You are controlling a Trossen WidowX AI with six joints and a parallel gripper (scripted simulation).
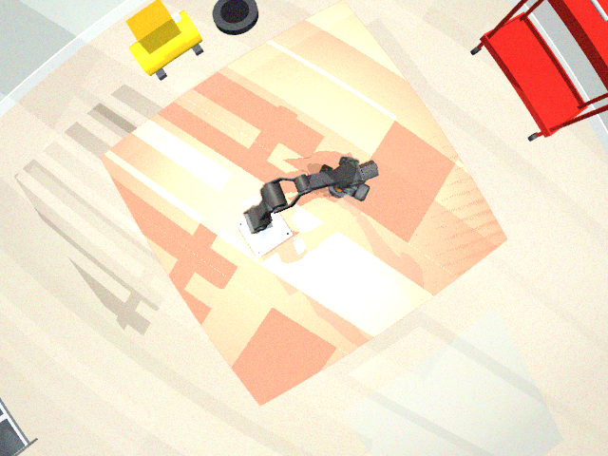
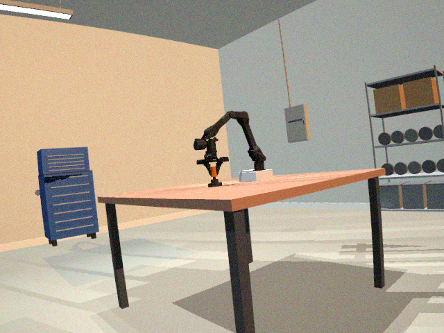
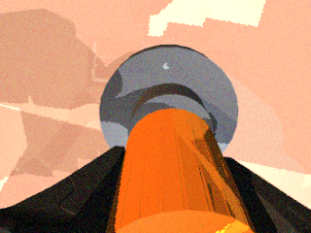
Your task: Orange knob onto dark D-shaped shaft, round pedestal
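Observation:
The orange knob [image 2: 214, 171] [image 3: 170, 170] is upright between the fingers of my gripper [image 2: 214, 174] [image 3: 172, 161], which is shut on it. The round dark pedestal [image 2: 215, 184] [image 3: 165, 58] stands on the table directly below, and the knob is over its middle. In the exterior view a narrow dark part shows between the knob's lower end and the pedestal's wide base. I cannot tell whether it is shaft or collar. In the wrist view the knob hides the shaft. In the top view the arm mostly covers the knob and the pedestal.
The arm's white base block [image 1: 267, 241] [image 2: 256, 175] sits on the orange table [image 1: 290, 343] [image 2: 172, 202]. Bright patches and shadows cross the tabletop. A red cart [image 1: 530, 73], a yellow machine [image 1: 169, 47] and a blue cabinet [image 2: 69, 204] stand on the floor away from the table.

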